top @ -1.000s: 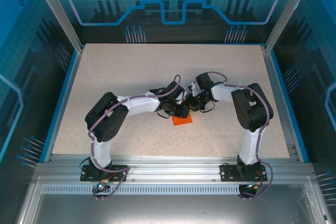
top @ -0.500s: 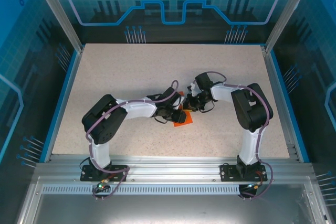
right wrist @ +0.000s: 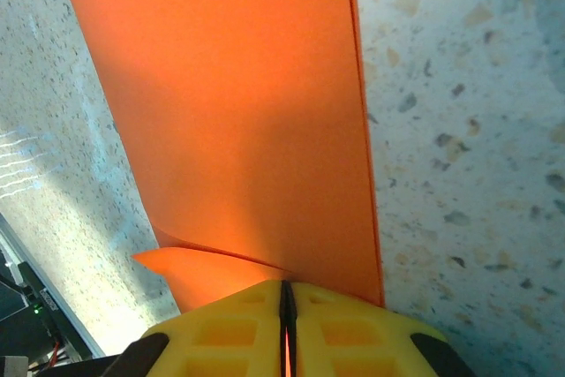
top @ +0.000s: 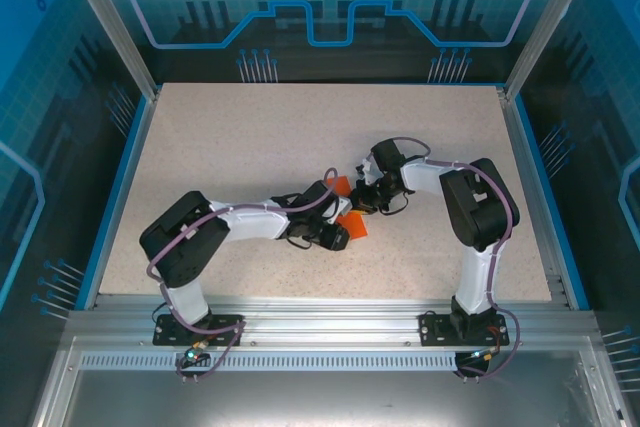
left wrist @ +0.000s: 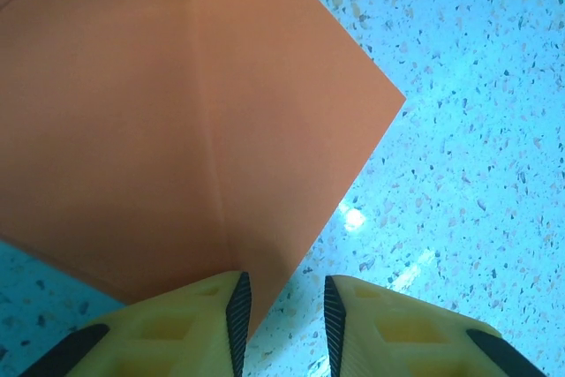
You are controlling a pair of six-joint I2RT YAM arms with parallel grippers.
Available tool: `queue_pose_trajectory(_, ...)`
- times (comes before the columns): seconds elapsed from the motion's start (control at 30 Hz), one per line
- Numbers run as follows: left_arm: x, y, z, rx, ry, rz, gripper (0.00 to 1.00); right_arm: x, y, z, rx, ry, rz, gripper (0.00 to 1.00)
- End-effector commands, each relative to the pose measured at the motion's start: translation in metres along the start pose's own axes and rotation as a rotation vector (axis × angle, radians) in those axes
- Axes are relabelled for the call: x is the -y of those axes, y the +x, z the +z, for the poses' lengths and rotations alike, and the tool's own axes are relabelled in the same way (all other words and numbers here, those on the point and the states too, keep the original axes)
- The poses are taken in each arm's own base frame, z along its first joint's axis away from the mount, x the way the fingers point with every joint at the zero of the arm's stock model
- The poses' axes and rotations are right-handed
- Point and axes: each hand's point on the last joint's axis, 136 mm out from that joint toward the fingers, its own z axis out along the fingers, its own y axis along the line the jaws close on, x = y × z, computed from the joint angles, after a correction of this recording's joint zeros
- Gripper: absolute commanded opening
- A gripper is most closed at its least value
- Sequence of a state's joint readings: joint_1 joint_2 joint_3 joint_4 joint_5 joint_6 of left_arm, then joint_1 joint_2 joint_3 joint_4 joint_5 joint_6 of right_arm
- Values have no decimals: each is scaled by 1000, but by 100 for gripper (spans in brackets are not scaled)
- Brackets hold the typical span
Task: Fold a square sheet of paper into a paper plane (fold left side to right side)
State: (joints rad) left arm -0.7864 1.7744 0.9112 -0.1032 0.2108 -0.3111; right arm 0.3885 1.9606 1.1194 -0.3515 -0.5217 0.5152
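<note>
**Desk:** Where is the square sheet of paper (top: 352, 227)?

**Photographer:** It lies on the speckled table (top: 250, 137), mid-surface, where the two arms' wrists meet. From overhead, orange-red shows in two patches. One is just beside the left gripper (top: 336, 237), the other further back by the right gripper (top: 362, 199). The arms cover whatever joins the patches.

**Desk:** What is the right gripper doing?

**Photographer:** It is pinching the sheet. In its wrist view the yellow fingers (right wrist: 353, 333) are nearly together with a narrow gap, and an orange line runs into the seam between them. The paper stretches away from the fingertips as a long strip. A small flap curls out low on the left of that view.

**Desk:** And the left gripper?

**Photographer:** Its jaws stand a little apart, with bare table in most of the gap. In its wrist view the sheet fills the upper left, and a straight crease runs down it toward the fingers. The paper's near corner reaches the inner pad of the left-hand finger (left wrist: 177, 333). That finger hides the tip of the corner, so I cannot tell whether the corner sits under the pad or only touches it.

**Desk:** Is anything else cut off?

**Photographer:** A yellow fingertip rests at the sheet's far edge in that same view, cropped by the top of the frame.
</note>
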Motion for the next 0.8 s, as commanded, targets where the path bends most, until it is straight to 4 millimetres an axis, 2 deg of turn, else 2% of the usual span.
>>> queue_pose_trajectory(0.0, -11, 59, 3, -181, -24, -37, 32, 22, 6, 9, -27, 84, 24, 11)
queue_pose_trajectory(0.27, -22, 70, -6, -171, -69, -69, 31, 22, 7, 9, -29, 78, 25, 11)
queue_pose_trajectory(0.47, -24, 70, -17, -145, -61, -95, 30, 22, 9, 10, -31, 74, 27, 11)
queue_pose_trajectory(0.57, -16, 53, -29, -89, -19, -95, 31, 20, 9, 9, -27, 67, 27, 11)
queue_pose_trajectory(0.77, 26, -2, -52, 55, 130, -60, 33, 15, 7, 7, -15, 51, 27, 11)
